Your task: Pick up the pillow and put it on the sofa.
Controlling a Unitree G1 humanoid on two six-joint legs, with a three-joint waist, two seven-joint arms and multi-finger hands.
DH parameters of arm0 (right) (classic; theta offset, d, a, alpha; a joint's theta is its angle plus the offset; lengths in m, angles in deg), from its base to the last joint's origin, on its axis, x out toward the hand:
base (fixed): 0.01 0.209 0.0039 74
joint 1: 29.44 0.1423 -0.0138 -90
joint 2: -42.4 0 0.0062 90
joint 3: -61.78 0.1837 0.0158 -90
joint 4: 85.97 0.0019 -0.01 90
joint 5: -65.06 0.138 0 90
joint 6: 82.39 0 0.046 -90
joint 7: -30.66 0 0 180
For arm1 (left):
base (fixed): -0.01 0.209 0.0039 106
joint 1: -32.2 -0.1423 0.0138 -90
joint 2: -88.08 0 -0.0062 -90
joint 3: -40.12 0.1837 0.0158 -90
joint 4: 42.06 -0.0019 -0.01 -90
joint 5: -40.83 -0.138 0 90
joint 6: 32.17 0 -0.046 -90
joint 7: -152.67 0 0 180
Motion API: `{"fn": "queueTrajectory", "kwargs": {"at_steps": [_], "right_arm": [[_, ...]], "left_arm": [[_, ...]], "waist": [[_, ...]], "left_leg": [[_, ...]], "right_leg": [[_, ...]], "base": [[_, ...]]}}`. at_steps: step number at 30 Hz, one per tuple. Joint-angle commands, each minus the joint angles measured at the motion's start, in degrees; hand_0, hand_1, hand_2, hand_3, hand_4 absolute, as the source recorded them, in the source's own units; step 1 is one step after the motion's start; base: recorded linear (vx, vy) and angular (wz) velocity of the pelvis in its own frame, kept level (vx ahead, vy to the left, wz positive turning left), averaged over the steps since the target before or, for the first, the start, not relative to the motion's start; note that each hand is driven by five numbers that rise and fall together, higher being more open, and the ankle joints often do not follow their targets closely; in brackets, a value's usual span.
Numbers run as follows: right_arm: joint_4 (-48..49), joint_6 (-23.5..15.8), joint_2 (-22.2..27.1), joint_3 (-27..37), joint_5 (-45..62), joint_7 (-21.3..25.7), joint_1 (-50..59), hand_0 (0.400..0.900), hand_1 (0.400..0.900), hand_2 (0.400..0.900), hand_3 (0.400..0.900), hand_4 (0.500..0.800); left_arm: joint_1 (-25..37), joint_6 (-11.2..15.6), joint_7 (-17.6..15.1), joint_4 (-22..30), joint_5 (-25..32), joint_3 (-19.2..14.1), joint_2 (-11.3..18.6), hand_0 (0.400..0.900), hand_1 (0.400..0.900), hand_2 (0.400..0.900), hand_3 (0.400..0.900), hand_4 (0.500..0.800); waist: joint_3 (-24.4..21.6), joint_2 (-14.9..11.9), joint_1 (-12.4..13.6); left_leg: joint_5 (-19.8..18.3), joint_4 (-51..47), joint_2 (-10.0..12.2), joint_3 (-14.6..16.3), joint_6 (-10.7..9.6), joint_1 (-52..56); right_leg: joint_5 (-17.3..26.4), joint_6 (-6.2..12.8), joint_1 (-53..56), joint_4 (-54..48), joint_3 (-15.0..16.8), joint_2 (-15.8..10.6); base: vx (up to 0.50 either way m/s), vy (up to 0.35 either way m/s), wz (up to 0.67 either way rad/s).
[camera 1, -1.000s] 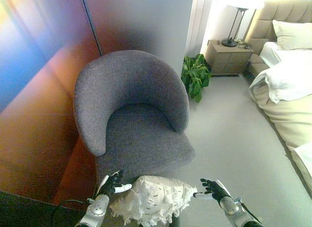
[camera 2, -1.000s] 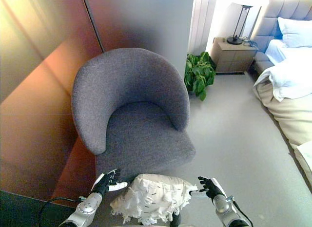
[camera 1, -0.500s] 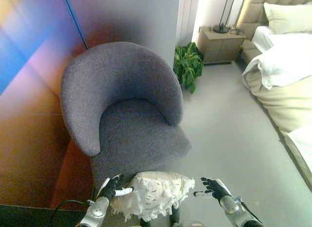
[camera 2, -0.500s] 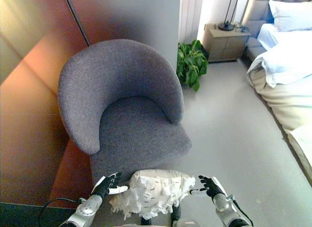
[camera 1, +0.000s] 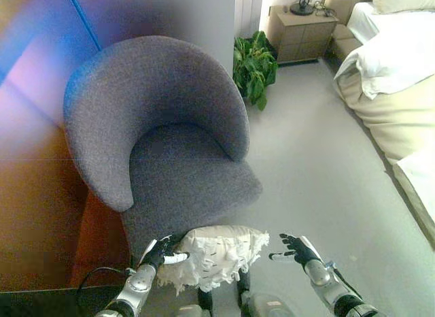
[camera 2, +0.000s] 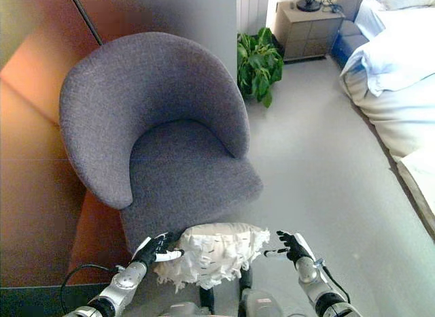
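A white pillow (camera 1: 216, 252) with a fringed edge sits low in view between my two hands, just in front of the seat edge of a grey armchair (camera 1: 183, 174). My left hand (camera 1: 162, 252) is at the pillow's left side, fingers relaxed, with a white tip touching the fringe. My right hand (camera 1: 293, 247) is open with fingers spread at the pillow's right edge; I cannot tell whether its fingertip touches the pillow. The pillow's underside is hidden. The chair's seat (camera 2: 183, 171) has nothing on it.
A dark glossy wall panel (camera 1: 34, 160) stands close on the left of the chair. A potted green plant (camera 1: 253, 65) and a nightstand (camera 1: 299, 31) stand behind the chair. A bed (camera 1: 397, 92) with white bedding runs along the right. Grey floor (camera 1: 319, 167) lies between chair and bed.
The whole picture has shifted, so the camera has moved; the chair now shows further left and fuller. The pillow stays between both hands, which keep their places beside it.
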Motion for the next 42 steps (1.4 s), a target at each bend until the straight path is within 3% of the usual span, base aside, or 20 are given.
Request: {"fn": "queueTrajectory", "kwargs": {"at_steps": [1,10,17,26,33,34,36,37,38,42], "right_arm": [[3.6,-1.1,1.6,-3.6,2.2,3.5,6.2,0.9,0.9,0.9,0.9,0.8],[7.3,-0.2,3.1,-5.7,3.7,6.4,12.7,0.9,0.9,0.9,0.9,0.8],[13.4,3.0,4.8,-7.4,5.6,7.4,16.4,0.9,0.9,0.9,0.9,0.8],[15.3,4.1,5.1,-8.7,7.1,8.7,18.6,0.9,0.9,0.9,0.9,0.8],[17.4,3.7,6.1,-8.9,7.1,9.8,20.0,0.9,0.9,0.9,0.9,0.8],[18.2,4.0,6.4,-8.9,7.2,10.0,20.3,0.9,0.9,0.9,0.9,0.8],[19.9,4.5,6.8,-9.2,7.4,10.6,20.6,0.9,0.9,0.9,0.9,0.8],[20.7,4.6,7.1,-9.2,7.4,10.7,20.8,0.9,0.9,0.9,0.9,0.8],[21.8,4.9,7.5,-9.3,7.7,11.0,21.2,0.9,0.9,0.9,0.9,0.8],[25.3,6.3,8.5,-9.6,8.1,11.3,21.5,0.9,0.9,0.9,0.9,0.8]], "left_arm": [[6.1,1.6,-2.2,-1.9,0.4,0.2,1.6,0.9,0.9,0.9,0.9,0.8],[13.4,1.2,-4.2,-1.8,3.1,0.9,2.8,0.9,0.9,0.9,0.9,0.8],[18.6,0.6,-6.2,-2.2,4.4,1.2,3.7,0.9,0.9,0.9,0.9,0.8],[24.5,1.1,-8.4,-4.3,5.6,0.9,4.5,0.9,0.9,0.9,0.9,0.8],[28.4,0.7,-10.5,-5.7,5.5,0.4,5.4,0.9,0.9,0.9,0.9,0.8],[28.9,0.7,-10.7,-5.9,5.3,0.3,5.7,0.686,0.686,0.686,0.686,0.672],[29.7,0.3,-11.5,-5.8,5.0,0.4,6.0,0.573,0.573,0.573,0.573,0.604],[30.2,0.1,-11.8,-5.8,4.9,0.4,6.3,0.463,0.463,0.463,0.463,0.538],[30.8,-0.1,-11.7,-5.9,5.0,0.5,6.6,0.4,0.4,0.4,0.4,0.5],[32.0,-0.7,-11.8,-5.5,4.7,0.8,7.5,0.4,0.4,0.4,0.4,0.5]], "waist": [[0.5,-2.6,-1.9],[6.7,-3.2,-3.3],[10.7,-4.0,-4.3],[14.5,-4.5,-5.5],[14.8,-5.1,-6.5],[14.8,-5.2,-6.6],[14.8,-5.3,-6.7],[14.8,-5.5,-6.8],[14.8,-5.6,-7.0],[14.8,-6.0,-7.4]], "left_leg": [[-3.6,6.7,1.6,-1.1,-0.6,-5.7],[-3.2,11.0,2.3,-0.1,-1.0,-12.4],[-3.1,14.7,3.1,-0.2,-1.6,-17.9],[-2.3,17.0,4.1,-0.1,-2.5,-22.9],[-1.6,18.1,4.7,0.1,-3.2,-27.0],[-1.5,18.3,4.8,0.2,-3.2,-27.5],[-1.5,18.7,4.9,0.1,-3.3,-28.5],[-1.5,18.8,4.9,0.1,-3.4,-29.1],[-1.3,19.0,5.0,0.2,-3.5,-29.8],[-1.1,19.5,4.9,0.1,-3.6,-31.5]], "right_leg": [[-4.8,9.67,-1.9,6.3,4.0,-8.0],[-3.8,9.01,-8.3,8.7,6.1,-7.6],[-2.9,8.38,-13.3,10.4,7.1,-6.8],[-2.5,7.98,-18.3,12.8,7.5,-6.1],[-2.1,7.83,-22.0,13.5,7.7,-5.6],[-2.1,7.85,-22.5,13.7,7.7,-5.5],[-2.1,7.88,-23.5,14.1,7.8,-5.3],[-2.0,7.88,-24.0,14.2,7.7,-5.2],[-1.9,7.87,-24.7,14.3,7.7,-5.2],[-1.6,7.76,-26.2,14.5,7.5,-5.1]], "base": [[-0.1,-0.025,-0.05],[-0.1,-0.02,-0.07],[-0.08,-0.029,-0.07],[-0.07,-0.023,-0.04],[-0.01,-0.006,0.0],[0.0,0.0,0.0],[0.0,0.0,0.0],[0.0,0.0,0.0],[0.0,0.0,0.0],[0.0,0.0,-0.01]]}}
